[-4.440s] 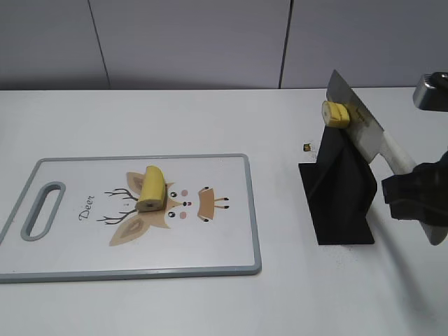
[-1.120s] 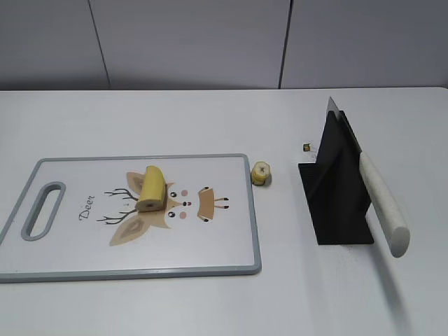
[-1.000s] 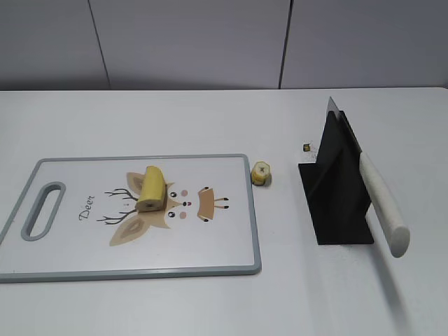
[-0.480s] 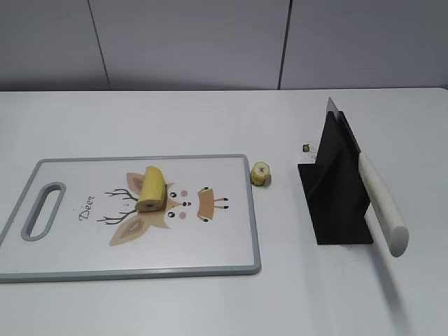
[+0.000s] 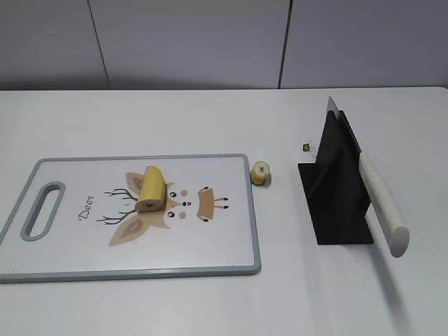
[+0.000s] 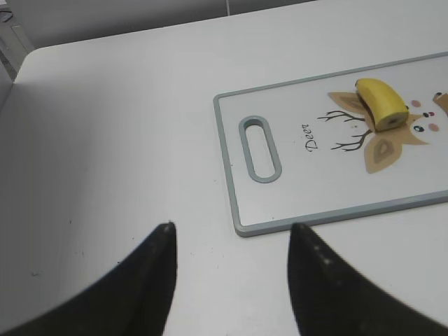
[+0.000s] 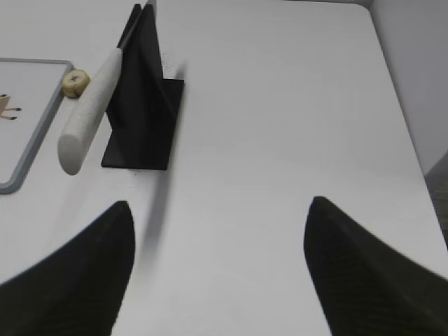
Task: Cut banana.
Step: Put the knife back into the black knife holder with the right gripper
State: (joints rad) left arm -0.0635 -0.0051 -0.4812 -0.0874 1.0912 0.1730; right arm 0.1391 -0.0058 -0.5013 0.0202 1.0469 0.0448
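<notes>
The banana (image 5: 152,187), a short yellow unpeeled piece, lies on the white cutting board (image 5: 84,245) over its deer drawing; it also shows in the left wrist view (image 6: 381,103). A small round slice (image 5: 261,172) lies on the table just off the board's right edge, seen too in the right wrist view (image 7: 75,82). The knife (image 5: 378,203) with a white handle rests in the black stand (image 5: 339,203). My left gripper (image 6: 231,227) is open and empty, off the board's handle end. My right gripper (image 7: 218,203) is open and empty, well back from the stand. Neither gripper shows in the exterior view.
The cutting board (image 6: 294,203) has a grey rim and a handle slot (image 6: 260,148). A tiny dark crumb (image 5: 306,147) lies behind the stand. A grey wall runs behind the white table. The table's right edge shows in the right wrist view (image 7: 392,77).
4.4 s ago my right gripper held the knife at the stand with the slice stuck on the blade. Now the knife sits in the stand, the slice lies on the table, and the gripper has withdrawn.
</notes>
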